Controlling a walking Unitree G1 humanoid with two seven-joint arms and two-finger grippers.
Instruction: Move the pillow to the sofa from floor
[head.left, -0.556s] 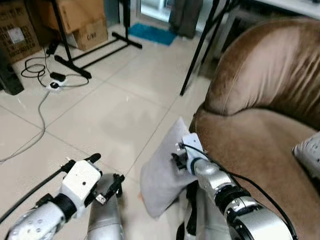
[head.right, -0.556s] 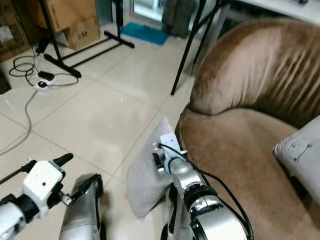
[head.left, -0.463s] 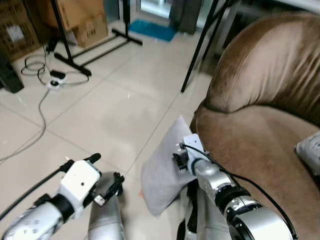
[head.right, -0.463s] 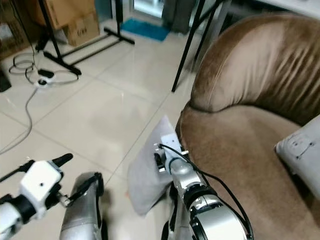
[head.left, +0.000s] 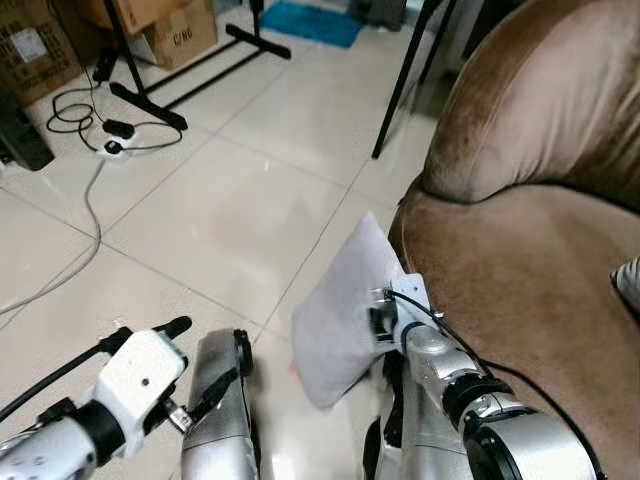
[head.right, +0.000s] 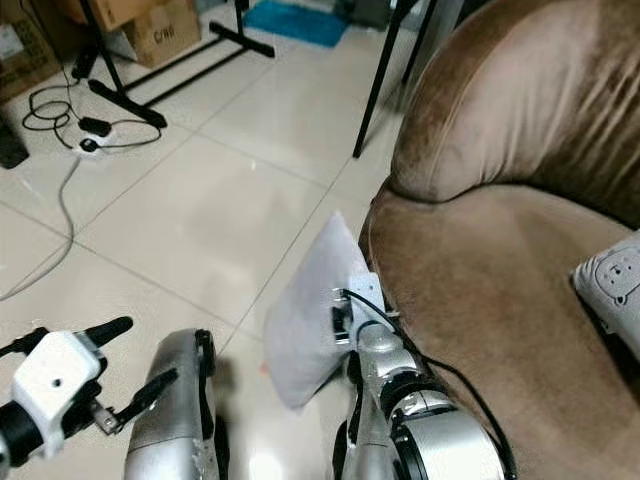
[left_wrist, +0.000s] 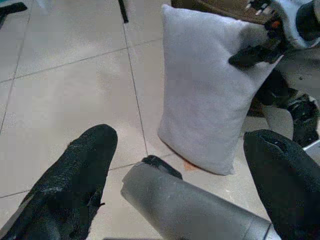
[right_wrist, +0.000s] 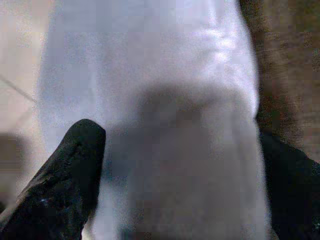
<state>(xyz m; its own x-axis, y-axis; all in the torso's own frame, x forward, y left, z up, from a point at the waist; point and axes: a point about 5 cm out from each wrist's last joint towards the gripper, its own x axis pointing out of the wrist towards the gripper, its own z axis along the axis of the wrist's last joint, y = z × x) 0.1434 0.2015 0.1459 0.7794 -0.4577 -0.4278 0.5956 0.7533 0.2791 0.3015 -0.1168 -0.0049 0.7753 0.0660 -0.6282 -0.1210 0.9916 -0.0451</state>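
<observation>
A pale grey pillow (head.left: 338, 312) stands on edge on the tiled floor, leaning against the front of the brown sofa (head.left: 520, 260). My right gripper (head.left: 384, 320) is at the pillow's upper edge next to the sofa. In the right wrist view its fingers stand open with the pillow (right_wrist: 150, 75) between them. One of those fingers (left_wrist: 250, 52) lies on the pillow's face in the left wrist view. My left gripper (head.left: 196, 358) hangs open low over the floor, left of the pillow and apart from it.
A second light pillow (head.right: 615, 290) lies on the sofa seat at the far right. Black stand legs (head.left: 150, 100), a cable with a power strip (head.left: 115, 146) and cardboard boxes (head.left: 180, 35) sit at the back left. My silver leg (head.left: 222, 420) is below the left gripper.
The camera has dipped and shifted, so the scene sits higher in view. The left gripper is about as high as before. The right gripper stays at the pillow's edge.
</observation>
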